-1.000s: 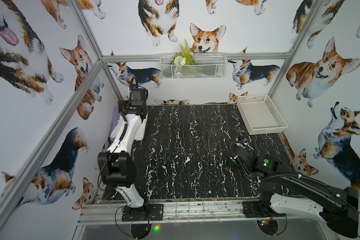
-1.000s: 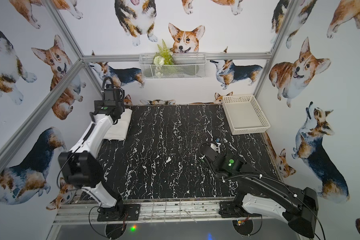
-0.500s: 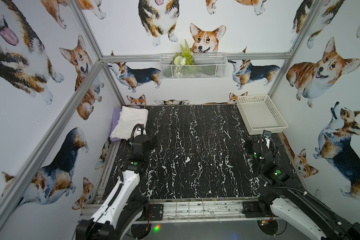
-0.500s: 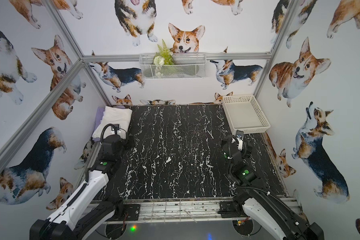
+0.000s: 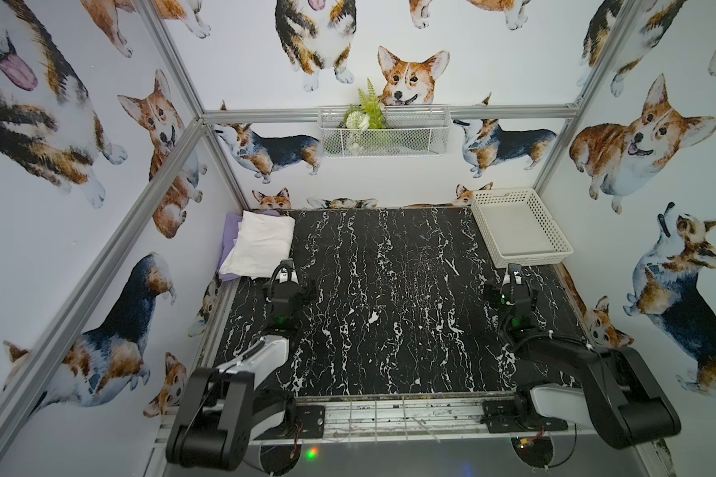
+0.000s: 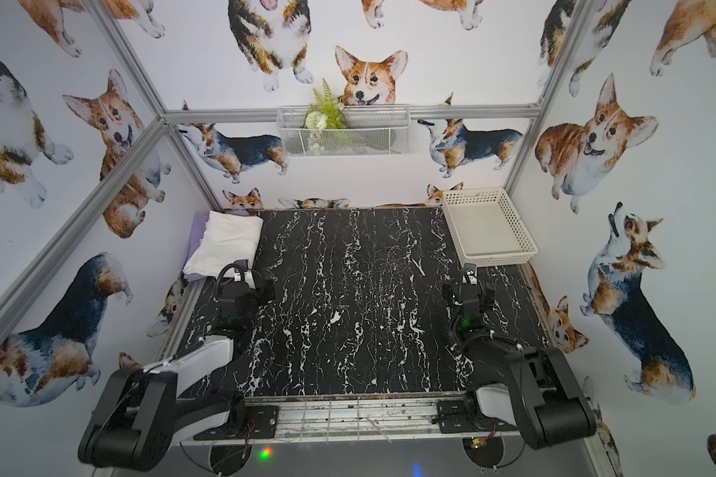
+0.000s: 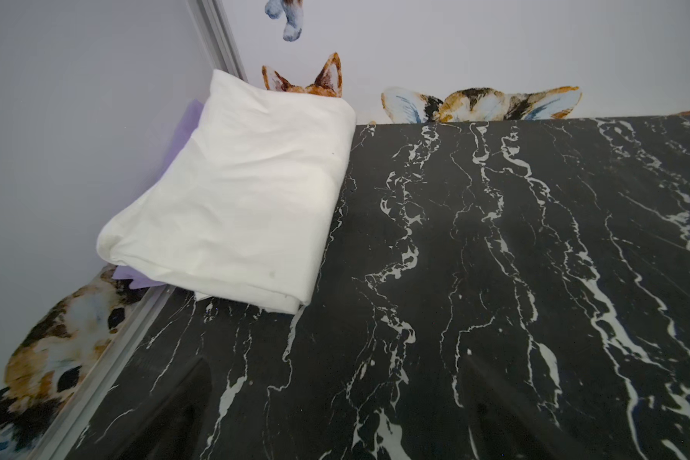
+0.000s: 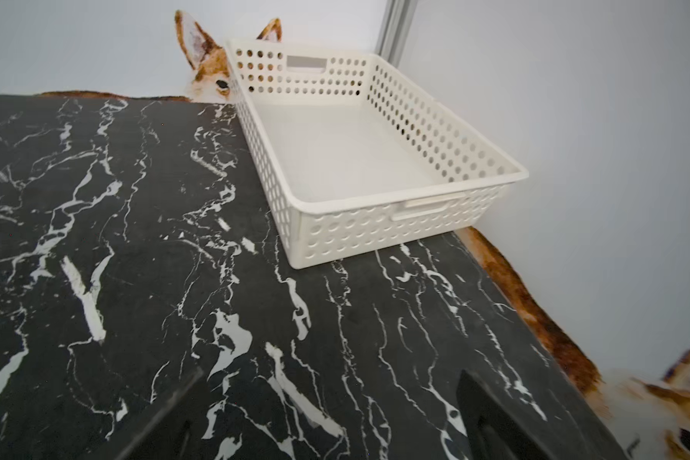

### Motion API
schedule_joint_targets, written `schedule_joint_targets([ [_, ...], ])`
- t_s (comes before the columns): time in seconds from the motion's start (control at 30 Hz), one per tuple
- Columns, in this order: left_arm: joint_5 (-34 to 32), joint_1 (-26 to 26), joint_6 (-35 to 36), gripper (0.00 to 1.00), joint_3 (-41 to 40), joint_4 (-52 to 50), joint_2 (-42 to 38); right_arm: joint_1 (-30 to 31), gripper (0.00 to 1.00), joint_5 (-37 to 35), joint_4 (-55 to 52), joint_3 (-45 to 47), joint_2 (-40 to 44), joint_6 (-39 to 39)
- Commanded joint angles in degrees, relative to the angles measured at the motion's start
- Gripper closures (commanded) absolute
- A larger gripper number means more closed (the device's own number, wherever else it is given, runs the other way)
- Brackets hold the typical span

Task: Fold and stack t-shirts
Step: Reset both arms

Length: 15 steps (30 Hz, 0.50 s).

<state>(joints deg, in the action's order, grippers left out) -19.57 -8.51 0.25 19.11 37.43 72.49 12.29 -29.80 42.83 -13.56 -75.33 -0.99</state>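
– Two arms show in both top views: where do they sit, and where are the shirts?
– The left gripper (image 5: pixel 289 287) and right gripper (image 5: pixel 511 291) sit over the near half of the black marble table (image 5: pixel 389 297), well apart. Both have their jaws spread wide and hold nothing. The white t-shirt (image 5: pixel 261 243) lies folded on the lavender t-shirt (image 5: pixel 229 231) in the far left corner, against the wall. I judge that spot keeps the work area free. No third shirt shows. A white basket (image 5: pixel 521 258) stands in the far right corner with nothing in it.
– Left wrist view?
– The white shirt rests on the lavender one, whose edge peeps out beneath. The dark left fingers (image 7: pixel 168 418) frame bare table, near the stack but apart from it.
– Right wrist view?
– The right fingers (image 8: pixel 490 418) are parted over bare table, with the basket just ahead.
– What differs from a second ago?
– Then the left arm reached over the stack's corner, and the right gripper lay further left over the table. Now the left is drawn back toward its base and the right has moved toward the basket, probably because the stack looks finished.
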Motion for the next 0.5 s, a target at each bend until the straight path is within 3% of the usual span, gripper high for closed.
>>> schedule_joint_targets([
  [0.0, 2.8, 0.8, 1.3, 0.0, 4.9, 3.7, 3.3, -0.3, 0.0, 2.2, 25.5, 3.5, -7.6, 3.8],
  [0.07, 5.5, 0.9, 2.2, 0.0, 6.8, 0.8, 3.9, -0.5, 0.0, 3.4, 20.1, 3.6, -4.4, 2.1],
  [0.2, 7.4, 1.0, 1.9, 0.0, 5.4, 0.5, 3.9, -5.4, 0.0, 14.9, 10.1, -1.2, -4.6, 0.8],
  [0.27, 5.0, 1.0, 0.5, 0.0, 2.7, 5.3, 6.5, -7.9, 0.0, 20.2, 7.0, -2.8, -5.7, -0.5],
  [0.33, 5.6, 0.8, 2.8, 0.0, -0.8, 17.6, 11.1, -8.1, 0.0, 21.7, 13.7, -1.9, -9.3, 0.1],
  [0.43, 3.9, 0.8, 1.8, 0.0, 0.9, 18.7, 16.8, -8.2, 0.0, 22.9, 7.3, -2.6, -6.4, 0.0],
  [0.47, 2.4, 0.7, 2.5, 0.0, 0.8, 22.0, 18.7, -8.2, 0.0, 22.8, 9.7, -2.5, -7.6, 0.2],
])
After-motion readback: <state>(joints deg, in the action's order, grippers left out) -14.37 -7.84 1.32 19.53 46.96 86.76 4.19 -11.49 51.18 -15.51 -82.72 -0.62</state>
